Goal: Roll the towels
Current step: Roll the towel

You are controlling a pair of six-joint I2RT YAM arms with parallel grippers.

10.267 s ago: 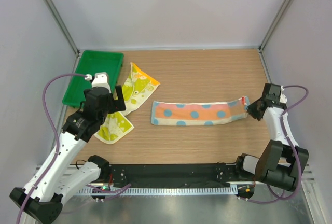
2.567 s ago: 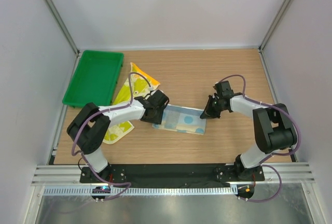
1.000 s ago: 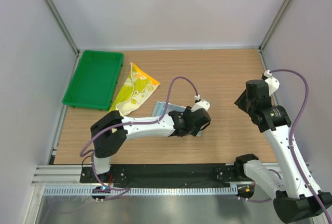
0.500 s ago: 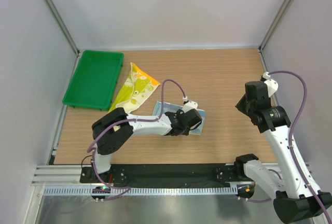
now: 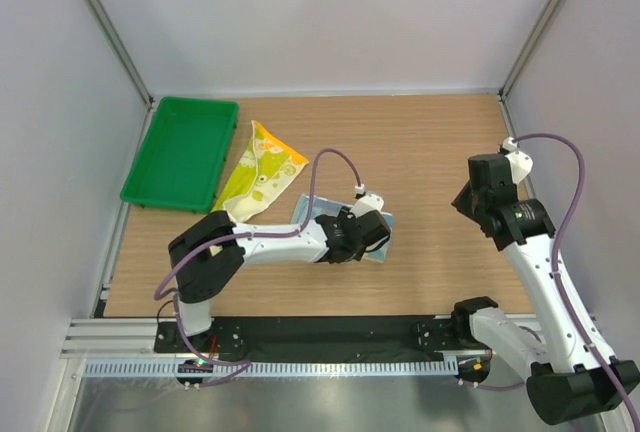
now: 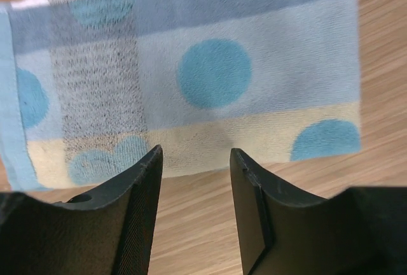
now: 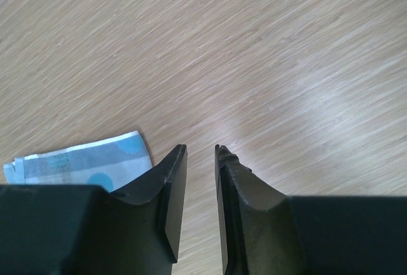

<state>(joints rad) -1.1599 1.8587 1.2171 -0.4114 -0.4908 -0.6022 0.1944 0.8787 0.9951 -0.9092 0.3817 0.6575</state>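
The light blue towel [image 5: 308, 211] lies folded flat at the table's middle. Its blue dots and cream band fill the left wrist view [image 6: 210, 71]. My left gripper [image 5: 362, 237] hovers low over it, open and empty [image 6: 196, 155], with the fingertips at the towel's near edge over bare wood. The yellow-green towel [image 5: 262, 167] lies loose and spread to the left, beside the tray. My right gripper [image 5: 478, 195] is raised at the right, clear of both towels. Its jaws stand a narrow gap apart and hold nothing [image 7: 200, 151]. A corner of the blue towel [image 7: 82, 160] shows at its lower left.
A green plastic tray [image 5: 180, 150] stands at the back left. My left arm [image 5: 270, 242] stretches low across the front of the table, its purple cable arching over the blue towel. Grey walls enclose the table on three sides.
My left gripper has moved down and to the right over the folded blue towel. My right arm has risen and shifted a little.
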